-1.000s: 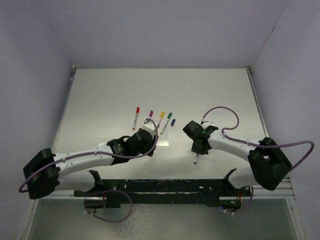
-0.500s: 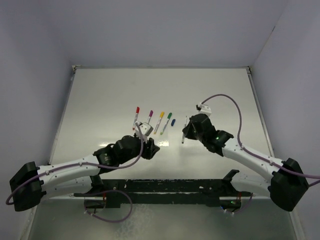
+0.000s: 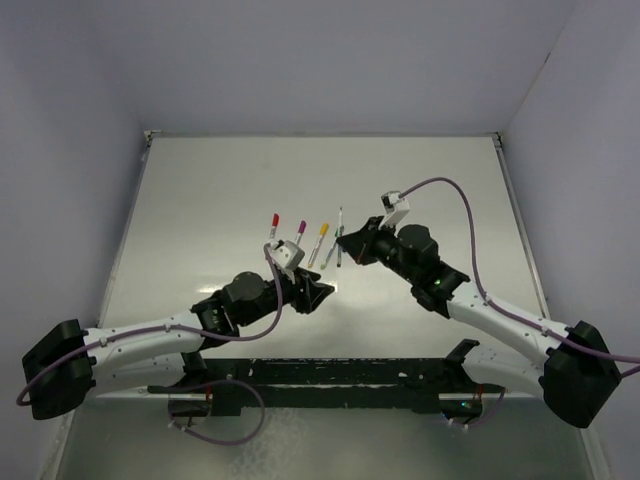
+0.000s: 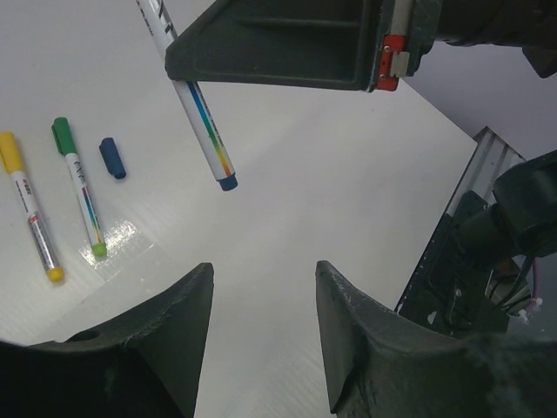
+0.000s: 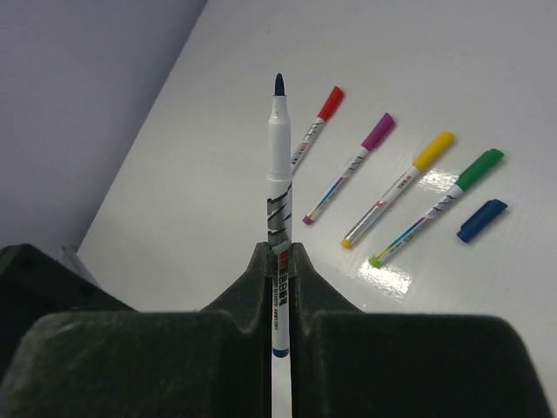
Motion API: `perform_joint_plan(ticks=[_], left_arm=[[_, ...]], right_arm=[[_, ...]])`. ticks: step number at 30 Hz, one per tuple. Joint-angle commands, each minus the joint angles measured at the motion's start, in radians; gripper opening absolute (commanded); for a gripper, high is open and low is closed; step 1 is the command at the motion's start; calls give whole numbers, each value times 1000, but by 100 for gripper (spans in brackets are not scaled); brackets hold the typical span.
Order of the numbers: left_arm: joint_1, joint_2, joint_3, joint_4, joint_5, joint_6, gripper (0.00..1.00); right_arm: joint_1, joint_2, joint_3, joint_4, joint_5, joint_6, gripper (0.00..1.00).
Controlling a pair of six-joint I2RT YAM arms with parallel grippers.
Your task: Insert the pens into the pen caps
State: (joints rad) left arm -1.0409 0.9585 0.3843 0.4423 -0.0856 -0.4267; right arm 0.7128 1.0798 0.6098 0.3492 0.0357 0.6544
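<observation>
The right claw (image 5: 278, 261) is clamped shut on the blue pen (image 5: 278, 174), gripping the barrel low down so that most of the pen sticks out beyond the fingers; its dark blue tip is bare and points away from the wrist camera. From the left wrist view the same pen slants through the air clear of the table (image 3: 200, 190), and its other blue end hangs free below the right claw.

The left claw (image 4: 263, 287) stands partly open with nothing between its fingers; from above it sits on the near side of the row of pens, facing the right claw, and the two are close but apart.

Four more pens lie on the table in a row, roughly parallel and each a little apart from the next, all with their caps on: the red pen (image 5: 315, 122), the purple pen (image 5: 352, 165), the yellow pen (image 5: 400, 187) and the green pen (image 5: 439, 205). The blue cap (image 5: 481, 220) lies loose on the table just beside the green pen, at the end of the row, not touching it; it rests on its side. From above, the right claw hovers over that end of the row, with the held pen rising past the green pen.
</observation>
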Motion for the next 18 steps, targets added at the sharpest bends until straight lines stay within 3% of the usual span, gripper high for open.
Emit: perform_joint_plan(ticks=[1, 9, 18], left_arm=[[10, 35, 23, 157, -10, -10, 54], [34, 41, -2, 300, -13, -24, 54], [50, 42, -18, 312, -39, -45, 54]], right_arm=[[1, -13, -25, 199, -191, -22, 0], [2, -47, -68, 288, -293, 12, 0], [2, -76, -97, 340, -337, 51, 0]])
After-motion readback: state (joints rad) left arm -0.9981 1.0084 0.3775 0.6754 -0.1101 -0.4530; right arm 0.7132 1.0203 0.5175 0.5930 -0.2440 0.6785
